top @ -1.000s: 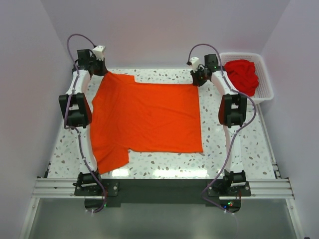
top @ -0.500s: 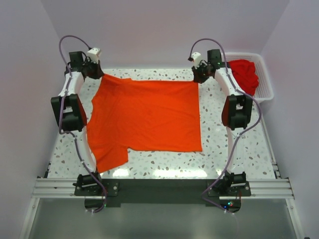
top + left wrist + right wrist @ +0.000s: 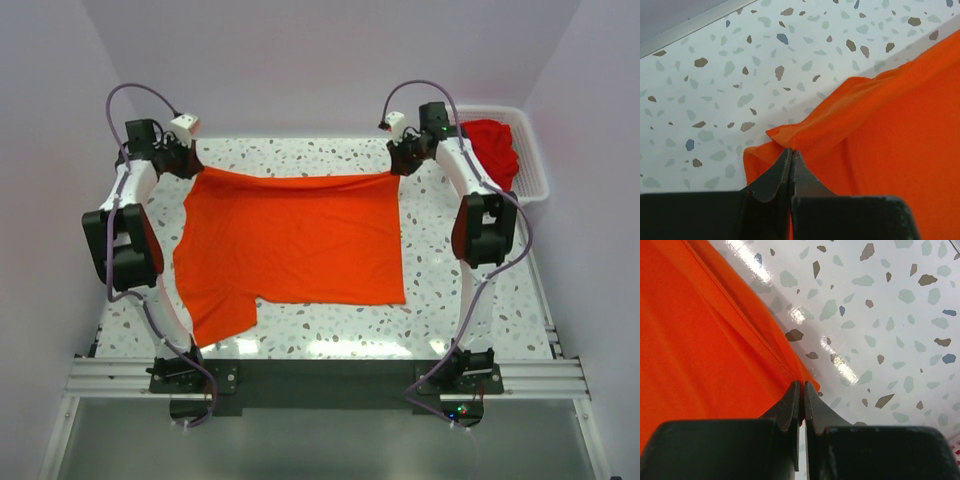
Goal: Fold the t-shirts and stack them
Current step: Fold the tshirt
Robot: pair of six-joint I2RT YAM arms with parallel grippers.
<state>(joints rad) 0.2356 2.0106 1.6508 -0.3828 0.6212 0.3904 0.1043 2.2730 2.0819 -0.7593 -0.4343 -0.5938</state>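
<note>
At about 10 o'clock on the terrazzo table (image 3: 440, 300), the left gripper (image 3: 190, 162) (image 3: 790, 152) has its jaws pinched together on the far-left corner of the orange-red t-shirt (image 3: 300, 240) (image 3: 880, 145). In the wrist view a small folded lip of cloth sits right at the fingertips. From there the shirt's far edge runs nearly straight across to about 1 o'clock, dipping a little in the middle. The rest of the shirt lies spread over the table's centre. Its near edge runs straight at about 6 o'clock, and one short sleeve (image 3: 222, 315) hangs out toward 7 o'clock. Bare speckled surface shows all round the cloth: a strip beyond the far edge, a narrow margin at 9 o'clock under the left arm, a band along the near side, and a wider lane at 3 o'clock. The right gripper (image 3: 400, 165) (image 3: 801, 385) is closed on the far-right corner, with the stitched hem leading straight into its tips and open table just beside it. Past that arm, at 2 o'clock, a white lattice basket (image 3: 537, 170) sits against the side wall and holds bunched deeper red t-shirts (image 3: 490, 150).
</note>
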